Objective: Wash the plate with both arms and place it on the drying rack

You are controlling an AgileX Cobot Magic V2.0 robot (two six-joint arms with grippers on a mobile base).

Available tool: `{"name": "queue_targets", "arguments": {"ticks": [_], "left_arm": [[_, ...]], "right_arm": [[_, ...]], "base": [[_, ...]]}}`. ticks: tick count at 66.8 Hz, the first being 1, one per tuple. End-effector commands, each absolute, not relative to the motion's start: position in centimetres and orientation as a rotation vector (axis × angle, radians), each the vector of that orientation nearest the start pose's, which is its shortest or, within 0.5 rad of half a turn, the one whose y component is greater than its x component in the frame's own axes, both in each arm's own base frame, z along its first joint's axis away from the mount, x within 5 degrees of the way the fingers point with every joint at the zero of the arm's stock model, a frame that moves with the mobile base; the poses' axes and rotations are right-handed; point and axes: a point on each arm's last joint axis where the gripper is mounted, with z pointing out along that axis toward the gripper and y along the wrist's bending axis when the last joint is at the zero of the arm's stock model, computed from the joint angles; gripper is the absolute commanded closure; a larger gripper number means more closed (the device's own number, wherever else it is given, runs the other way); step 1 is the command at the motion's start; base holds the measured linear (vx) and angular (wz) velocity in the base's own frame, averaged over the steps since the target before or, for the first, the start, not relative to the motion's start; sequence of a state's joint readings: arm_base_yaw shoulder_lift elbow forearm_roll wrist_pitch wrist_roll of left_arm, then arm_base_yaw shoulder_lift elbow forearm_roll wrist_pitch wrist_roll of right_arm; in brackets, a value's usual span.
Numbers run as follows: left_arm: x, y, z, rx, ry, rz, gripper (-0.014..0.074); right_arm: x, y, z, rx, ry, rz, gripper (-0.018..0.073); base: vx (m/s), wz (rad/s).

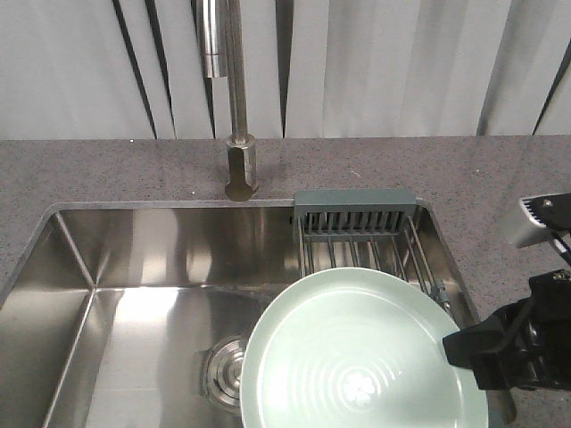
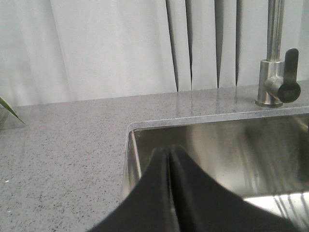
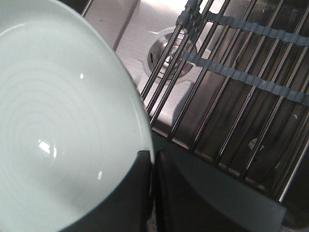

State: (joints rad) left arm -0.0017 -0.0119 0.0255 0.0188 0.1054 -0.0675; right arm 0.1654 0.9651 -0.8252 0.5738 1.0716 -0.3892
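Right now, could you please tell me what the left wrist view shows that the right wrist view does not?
Only the left wrist view shows the grey speckled countertop, the pale curtain, the faucet base with its black lever, and the left gripper, shut and empty. Only the right wrist view shows the plate, pinched at its rim by the right gripper, the drying rack wires and the drain seen past them. Both show the steel sink.
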Motion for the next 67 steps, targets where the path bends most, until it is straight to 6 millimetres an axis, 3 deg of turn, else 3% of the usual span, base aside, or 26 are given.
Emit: {"name": "queue_targets", "arguments": {"ticks": [1, 67], "left_arm": [[5.41, -0.03, 21.14, -0.034, 1.490, -0.047, 0.0603], [5.41, -0.03, 21.14, -0.034, 1.490, -0.047, 0.0603]], "right_arm": [[15.41, 7.14, 32.91, -0.478, 2.442, 0.702, 0.0564], [15.40, 7.14, 32.90, -0.479, 2.443, 0.703, 0.0564]], "base": [[-0.02, -0.02], [0.00, -0.01]]}}
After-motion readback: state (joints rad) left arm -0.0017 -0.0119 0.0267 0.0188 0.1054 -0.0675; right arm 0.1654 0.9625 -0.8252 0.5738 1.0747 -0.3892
